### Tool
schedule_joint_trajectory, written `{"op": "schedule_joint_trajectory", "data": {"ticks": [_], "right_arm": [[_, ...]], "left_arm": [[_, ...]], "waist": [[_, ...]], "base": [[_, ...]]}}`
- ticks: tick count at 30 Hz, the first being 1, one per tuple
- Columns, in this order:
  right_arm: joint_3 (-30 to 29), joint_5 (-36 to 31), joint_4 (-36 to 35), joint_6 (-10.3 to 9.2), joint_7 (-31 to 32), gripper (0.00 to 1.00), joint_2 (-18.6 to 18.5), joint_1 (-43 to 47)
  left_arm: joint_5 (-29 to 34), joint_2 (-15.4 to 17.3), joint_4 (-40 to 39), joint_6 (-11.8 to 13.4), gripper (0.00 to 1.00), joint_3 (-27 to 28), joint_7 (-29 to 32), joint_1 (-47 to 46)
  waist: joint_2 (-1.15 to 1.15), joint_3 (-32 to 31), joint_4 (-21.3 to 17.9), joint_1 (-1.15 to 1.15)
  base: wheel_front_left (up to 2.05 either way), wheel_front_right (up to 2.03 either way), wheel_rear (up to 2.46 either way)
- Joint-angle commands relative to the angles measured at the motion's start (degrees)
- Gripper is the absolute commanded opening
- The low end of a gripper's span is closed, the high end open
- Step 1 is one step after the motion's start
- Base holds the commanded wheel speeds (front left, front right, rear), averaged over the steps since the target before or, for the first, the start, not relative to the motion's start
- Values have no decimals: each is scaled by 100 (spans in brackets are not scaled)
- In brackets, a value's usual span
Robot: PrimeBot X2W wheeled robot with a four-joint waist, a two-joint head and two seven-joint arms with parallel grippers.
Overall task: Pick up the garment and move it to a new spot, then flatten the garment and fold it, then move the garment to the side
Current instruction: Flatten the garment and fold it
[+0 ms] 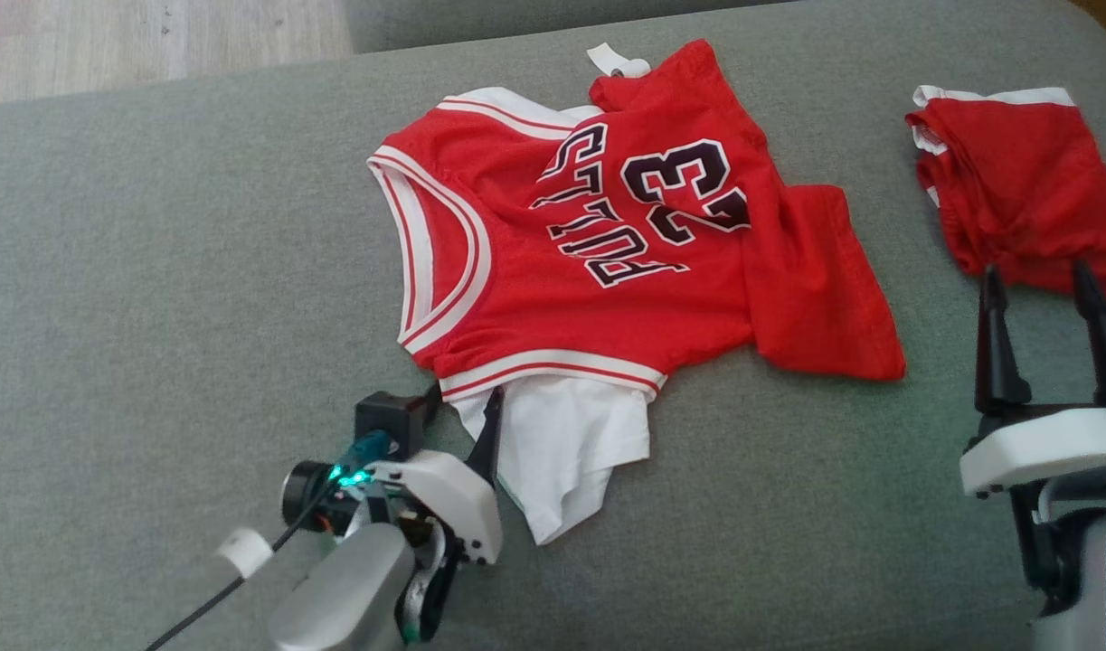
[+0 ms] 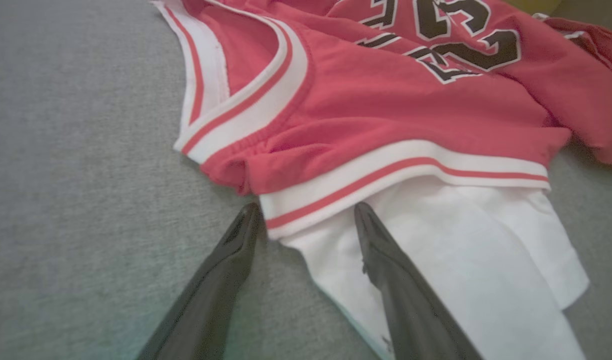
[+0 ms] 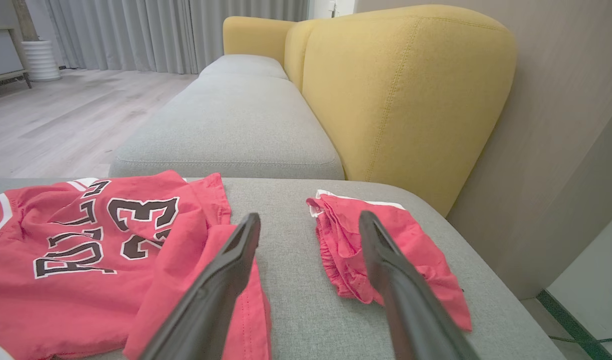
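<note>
The garment (image 1: 607,235) is a red jersey with white trim, the number 23 and a white sleeve (image 1: 562,443); it lies crumpled on the grey cushion (image 1: 155,271). My left gripper (image 1: 467,407) is at its near shoulder, open. In the left wrist view the left gripper (image 2: 307,207) straddles the trim band's edge: one finger (image 2: 386,260) lies over the white sleeve (image 2: 466,250), the other rests on the cushion. My right gripper (image 1: 1036,269) hovers open and holds nothing, right of the jersey (image 3: 100,250). In the right wrist view the right gripper (image 3: 310,216) points between the jersey and a folded red piece.
A second red piece with white trim (image 1: 1023,181) (image 3: 386,250) lies folded at the cushion's right end. A yellow backrest (image 3: 401,90) and another grey cushion (image 3: 230,120) stand beyond it. Wooden floor (image 1: 155,36) borders the far edge. Bare cushion stretches left of the jersey.
</note>
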Motion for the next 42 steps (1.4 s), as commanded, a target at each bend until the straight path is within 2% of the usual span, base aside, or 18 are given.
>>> {"op": "schedule_joint_trajectory", "data": {"ticks": [1,2,3,4,8,11,16,22,24,25,26,36,42], "right_arm": [[80,40,-254,-4,-19,100,-50,-153],[58,50,-265,-4,-27,100,-50,-139],[27,70,-275,-4,-38,100,-50,-124],[-7,87,-288,-4,-48,100,-50,-102],[-167,102,-281,-4,-40,100,-50,38],[-268,114,-263,-4,-38,100,-50,224],[-287,195,-179,-4,-61,100,-50,384],[-215,234,-14,-4,-146,100,-50,356],[-193,236,51,-4,-186,100,-50,348],[-180,234,87,-4,-206,100,-50,346],[-164,240,121,-4,-224,100,-50,346],[-11,337,335,-4,-353,100,-50,490],[160,433,439,-4,-408,100,-50,706]], "left_arm": [[12,-41,-11,-77,80,59,17,-156],[3,-75,28,-111,42,35,-2,-180],[0,-104,55,-139,16,12,-37,-201],[0,-128,70,-152,0,3,-100,-218],[12,-94,80,-84,0,90,-405,-240],[-10,197,-44,59,0,295,-636,-145],[-115,724,-482,236,0,537,-577,147],[-156,1000,-1004,380,0,620,-485,373],[-154,1060,-1168,431,30,657,-524,420],[-151,1087,-1237,452,50,672,-543,439],[-142,1115,-1300,473,100,679,-558,459],[-84,1277,-1944,609,100,738,-939,856],[-119,1342,-2455,768,100,853,-1198,1447]], "waist": [[0,3,0,0],[0,-2,7,0],[0,-8,21,0],[0,-18,43,0],[0,-58,184,0],[0,-116,325,0],[0,-169,460,0],[0,-236,517,0],[0,-274,532,0],[0,-302,538,0],[0,-331,542,0],[0,-702,604,0],[0,-1046,678,0]], "base": [[0,0,0],[0,0,0],[0,0,0],[0,0,0],[0,0,0],[0,0,0],[0,0,0],[0,0,0],[0,0,0],[0,0,0],[0,0,0],[0,0,0],[0,0,0]]}}
